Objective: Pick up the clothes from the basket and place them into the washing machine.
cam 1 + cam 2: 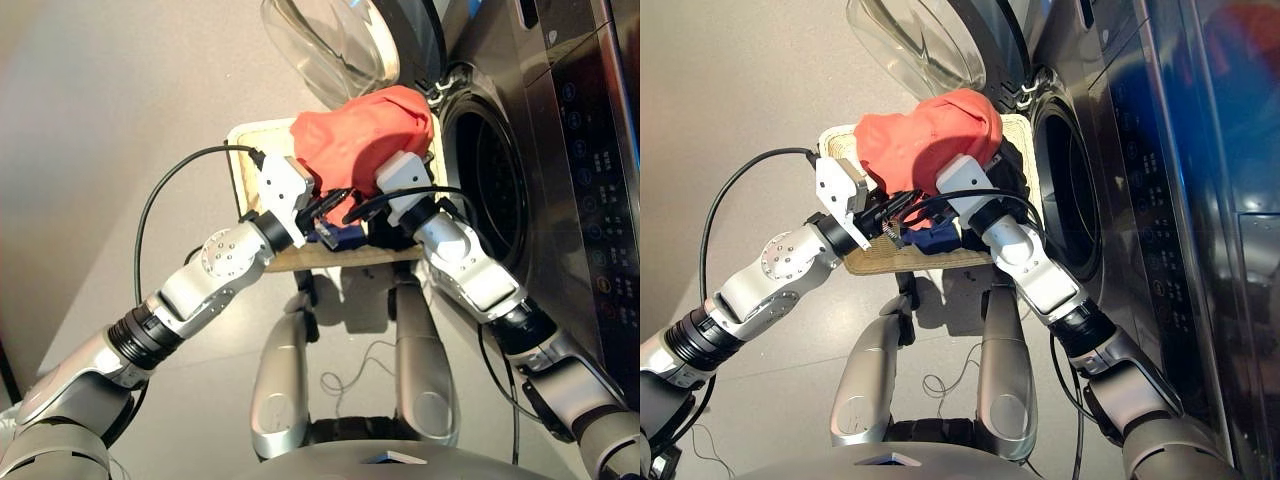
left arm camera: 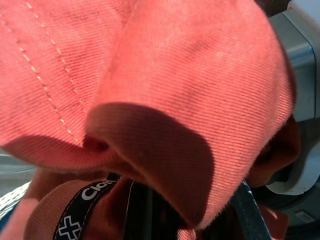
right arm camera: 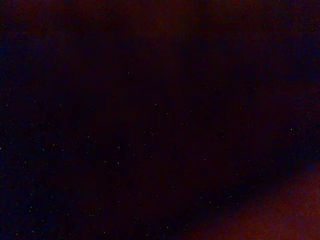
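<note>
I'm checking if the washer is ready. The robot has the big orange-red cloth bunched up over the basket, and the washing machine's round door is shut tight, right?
Not quite. The washing machine has its round glass door swung open, as the left eye view shows, with the dark drum uncovered. The rest holds: the orange-red cloth is bunched up over the basket.

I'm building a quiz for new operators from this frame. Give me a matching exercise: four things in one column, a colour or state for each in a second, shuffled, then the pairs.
Things:
1. top garment
2. garment at the basket's near edge
3. basket
4. washing machine door

Colour or state:
A. cream woven wicker
B. swung open, clear glass
C. orange-red, bunched between both arms
D. navy blue, mostly covered

Pairs: 1-C, 2-D, 3-A, 4-B
</note>
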You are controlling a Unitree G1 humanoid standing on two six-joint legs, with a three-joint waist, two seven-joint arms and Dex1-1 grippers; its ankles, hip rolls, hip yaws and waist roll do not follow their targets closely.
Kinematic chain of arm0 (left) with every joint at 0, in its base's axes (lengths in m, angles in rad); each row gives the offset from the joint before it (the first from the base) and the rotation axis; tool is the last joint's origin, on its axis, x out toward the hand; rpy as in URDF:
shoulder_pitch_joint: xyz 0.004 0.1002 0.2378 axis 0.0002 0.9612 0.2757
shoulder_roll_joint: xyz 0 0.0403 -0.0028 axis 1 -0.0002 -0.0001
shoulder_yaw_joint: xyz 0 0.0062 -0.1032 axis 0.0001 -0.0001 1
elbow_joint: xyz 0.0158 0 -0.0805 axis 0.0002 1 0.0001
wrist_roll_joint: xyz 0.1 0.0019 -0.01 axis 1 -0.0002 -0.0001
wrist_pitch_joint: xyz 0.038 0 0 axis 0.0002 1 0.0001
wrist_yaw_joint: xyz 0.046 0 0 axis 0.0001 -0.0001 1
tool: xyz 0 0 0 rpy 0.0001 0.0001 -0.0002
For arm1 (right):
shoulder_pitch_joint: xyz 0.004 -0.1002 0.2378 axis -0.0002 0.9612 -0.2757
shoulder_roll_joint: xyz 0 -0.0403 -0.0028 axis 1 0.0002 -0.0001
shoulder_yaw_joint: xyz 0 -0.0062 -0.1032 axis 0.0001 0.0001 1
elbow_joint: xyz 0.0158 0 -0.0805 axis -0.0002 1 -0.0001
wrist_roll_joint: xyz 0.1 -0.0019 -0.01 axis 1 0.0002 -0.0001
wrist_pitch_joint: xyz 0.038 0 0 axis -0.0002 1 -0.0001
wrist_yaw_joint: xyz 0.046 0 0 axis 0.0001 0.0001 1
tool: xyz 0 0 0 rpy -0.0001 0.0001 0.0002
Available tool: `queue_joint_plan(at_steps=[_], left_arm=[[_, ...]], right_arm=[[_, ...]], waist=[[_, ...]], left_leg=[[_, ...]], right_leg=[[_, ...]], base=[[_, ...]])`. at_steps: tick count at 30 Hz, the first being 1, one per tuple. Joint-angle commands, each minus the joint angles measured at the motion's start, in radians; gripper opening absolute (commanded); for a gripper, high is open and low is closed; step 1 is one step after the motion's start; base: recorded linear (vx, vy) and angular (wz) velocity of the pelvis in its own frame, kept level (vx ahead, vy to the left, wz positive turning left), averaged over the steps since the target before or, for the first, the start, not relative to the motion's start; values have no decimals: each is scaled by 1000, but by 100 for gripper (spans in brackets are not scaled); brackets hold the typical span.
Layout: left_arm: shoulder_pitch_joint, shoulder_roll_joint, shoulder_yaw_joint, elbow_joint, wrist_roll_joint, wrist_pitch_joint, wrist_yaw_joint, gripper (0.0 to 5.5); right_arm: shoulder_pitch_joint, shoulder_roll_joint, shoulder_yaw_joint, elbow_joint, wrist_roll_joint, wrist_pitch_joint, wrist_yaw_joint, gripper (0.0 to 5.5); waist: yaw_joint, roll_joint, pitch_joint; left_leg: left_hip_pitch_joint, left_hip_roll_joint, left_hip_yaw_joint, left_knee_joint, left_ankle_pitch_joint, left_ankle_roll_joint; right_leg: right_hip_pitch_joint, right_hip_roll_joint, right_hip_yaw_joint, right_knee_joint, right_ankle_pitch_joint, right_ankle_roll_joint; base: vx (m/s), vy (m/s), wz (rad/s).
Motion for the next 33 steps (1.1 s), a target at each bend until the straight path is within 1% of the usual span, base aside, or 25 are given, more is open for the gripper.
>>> queue_joint_plan(at_steps=[1, 9, 20, 21, 22, 24, 25, 26, 28, 29, 30, 33], left_arm=[[10, 4, 16, -95, 11, -23, -27, 0], [59, -19, 69, -91, 39, -30, -9, 0], [94, -35, 108, -90, 62, -41, 5, 0], [99, -44, 116, -89, 69, -47, 13, 343], [101, -50, 122, -89, 74, -50, 18, 550], [113, -76, 147, -89, 86, -66, 36, 550], [114, -77, 148, -89, 86, -66, 36, 550], [125, -102, 164, -88, 89, -76, 46, 550], [137, -126, 182, -97, 91, -92, 59, 550], [138, -127, 183, -98, 92, -91, 59, 550], [147, -154, 190, -101, 91, -104, 71, 550], [140, -178, 181, -93, 107, -119, 85, 550]], right_arm=[[-128, -23, 11, -140, 3, -64, 5, 0], [-69, -32, -37, -153, -11, -83, -5, 0], [-40, -40, -68, -163, -41, -103, -24, 0], [-32, -41, -73, -162, -38, -109, -28, 0], [-26, -41, -74, -160, -37, -112, -28, 0], [-8, -40, -83, -155, -39, -125, -39, 0], [-7, -40, -83, -155, -39, -125, -39, 0], [10, -36, -98, -139, -52, -135, -63, 0], [29, -26, -115, -113, -59, -146, -94, 0], [29, -27, -114, -112, -59, -147, -95, 0], [43, -13, -131, -88, -79, -159, -135, 0], [53, 11, -150, -28, -66, -171, -188, 0]], waist=[[-19, -6, -17], [-13, -4, -18], [-9, -1, -19], [-7, 0, -20], [-7, 0, -19], [-5, 0, -19], [-6, 1, -20], [-4, 3, -20], [-2, 5, -19], [-2, 6, -19], [-1, 9, -19], [1, 14, -20]], left_leg=[[-41, -25, -11, 131, -81, 34], [-51, -23, -18, 136, -80, 34], [-59, -24, -19, 145, -83, 37], [-59, -24, -19, 145, -83, 37], [-60, -24, -19, 146, -83, 37], [-64, -26, -21, 147, -83, 38], [-64, -26, -22, 147, -83, 38], [-65, -27, -25, 147, -83, 38], [-66, -28, -27, 149, -83, 38], [-67, -28, -27, 149, -83, 38], [-67, -30, -30, 150, -83, 38], [-69, -32, -32, 150, -82, 38]], right_leg=[[87, 34, -12, -138, 44, 24], [82, 33, -18, -131, 40, 21], [74, 34, -17, -122, 39, 20], [73, 33, -17, -121, 39, 20], [72, 32, -16, -120, 39, 20], [71, 31, -18, -121, 37, 20], [71, 31, -18, -121, 37, 20], [71, 31, -20, -119, 35, 19], [71, 30, -20, -118, 35, 19], [71, 30, -20, -118, 35, 19], [71, 29, -20, -117, 34, 18], [70, 28, -23, -113, 32, 18]], base=[[0, 0, 0], [0, 0, 0], [0, 0, 0], [0, 0, 0], [0, 0, 0], [0, 0, 0], [0, 0, 0], [0, 0, 0], [0, 0, 0], [0, 0, 0], [0, 0, 0], [0, 0, 0]])
